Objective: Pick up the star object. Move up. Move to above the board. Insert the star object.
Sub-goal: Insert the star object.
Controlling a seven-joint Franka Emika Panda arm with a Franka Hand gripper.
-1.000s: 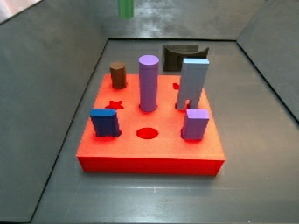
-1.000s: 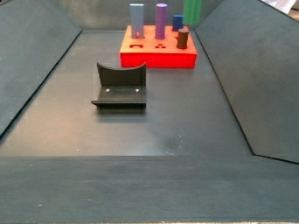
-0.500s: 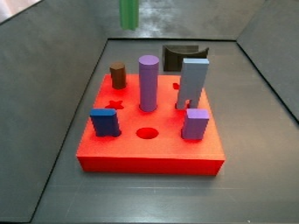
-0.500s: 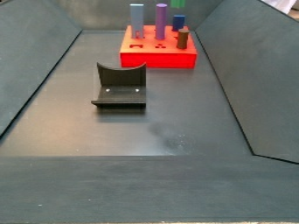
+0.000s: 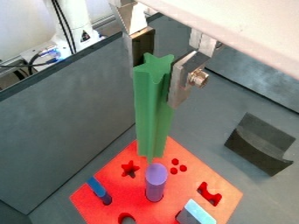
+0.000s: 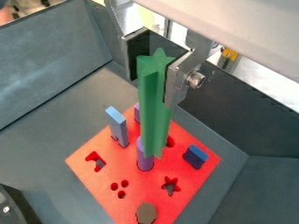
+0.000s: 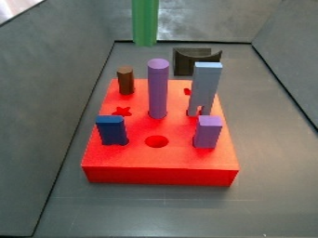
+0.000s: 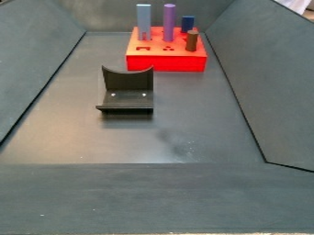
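The star object (image 5: pixel 152 109), a tall green ridged post, is gripped near its top between the silver fingers of my gripper (image 5: pixel 155 61), which is shut on it; both wrist views show this (image 6: pixel 152 105). It hangs upright high above the red board (image 6: pixel 103 173). Its lower end points near the purple cylinder (image 6: pixel 145 153). In a side view only the post's lower part (image 7: pixel 144 20) shows at the top edge, above the board's (image 7: pixel 162 160) far side; the gripper is out of that view. The star hole (image 7: pixel 122 111) lies open at the board's left.
On the board stand a purple cylinder (image 7: pixel 158 88), a light-blue post (image 7: pixel 206 88), a brown peg (image 7: pixel 125 81), a blue block (image 7: pixel 112 130) and a small purple block (image 7: pixel 207 132). A round hole (image 7: pixel 156 142) is open. The fixture (image 8: pixel 127 89) stands on the floor. Grey walls surround the floor.
The green post has come further into one side view, showing more length above the board's far side. It has left the top edge of the other side view.
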